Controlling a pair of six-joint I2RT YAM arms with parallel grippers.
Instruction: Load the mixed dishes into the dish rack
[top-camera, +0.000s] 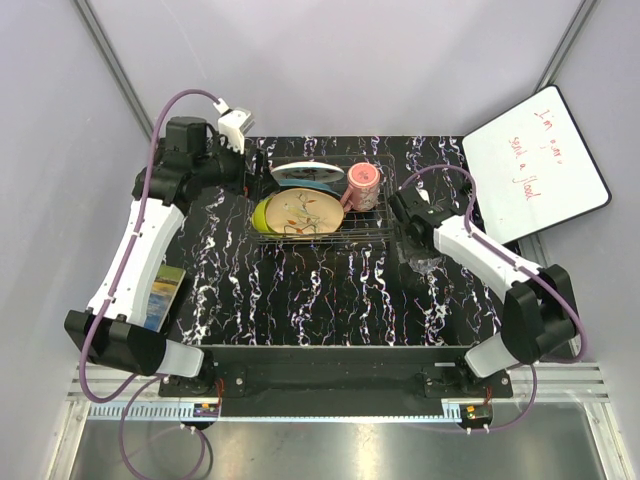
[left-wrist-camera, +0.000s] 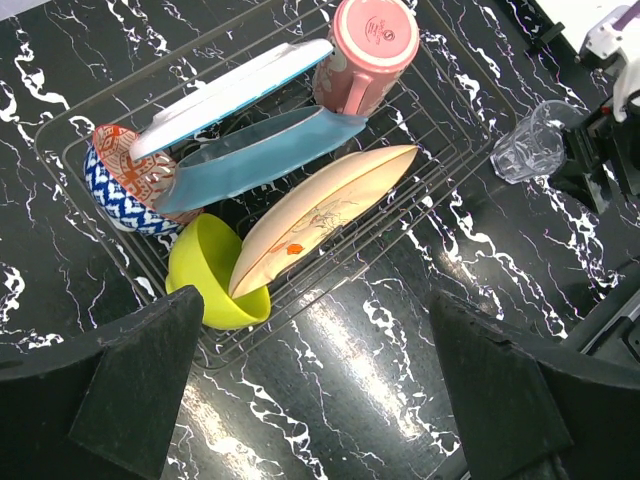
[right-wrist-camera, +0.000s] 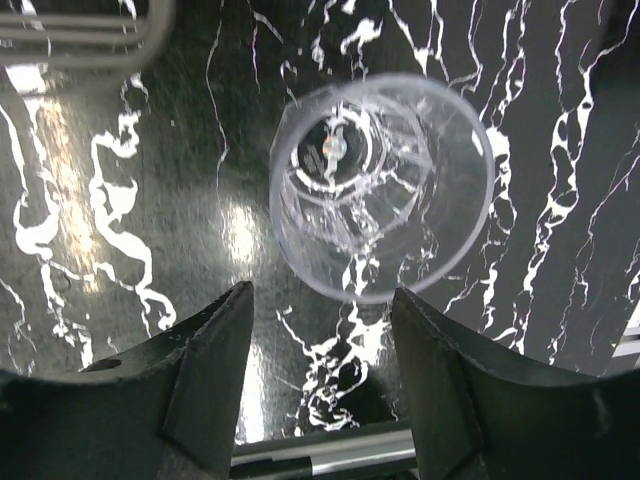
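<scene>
The black marbled table (top-camera: 300, 300) carries everything, and the dish rack (left-wrist-camera: 430, 200) sits toward its far side; I place the rest from that rack.

Inside the rack, three plates lean on edge: the white plate (left-wrist-camera: 235, 95), the teal plate (left-wrist-camera: 260, 160) under it, and the peach floral plate (left-wrist-camera: 320, 215) nearest the rack's open middle. The lime-yellow bowl (left-wrist-camera: 205, 265) is tipped against the peach plate at the rack's left end, with the red patterned bowl (left-wrist-camera: 125, 180) just beside it in the corner. The pink mug (left-wrist-camera: 365, 50) stands at the rack's right end.

Only the clear glass (right-wrist-camera: 380, 190) is outside. It stands upright on the table just off the rack's right end.

My right gripper (right-wrist-camera: 320, 295) hangs over that glass, fingers apart and holding nothing. I cannot see either pad touching the wall. My left gripper (left-wrist-camera: 315, 300) waits wide open and empty above the rack's left side.

So I judge this the last pickup. Next I need to bring the fingers either side of the glass, close gently on its slippery wall, then carry it to the bare wire beside the mug.
</scene>
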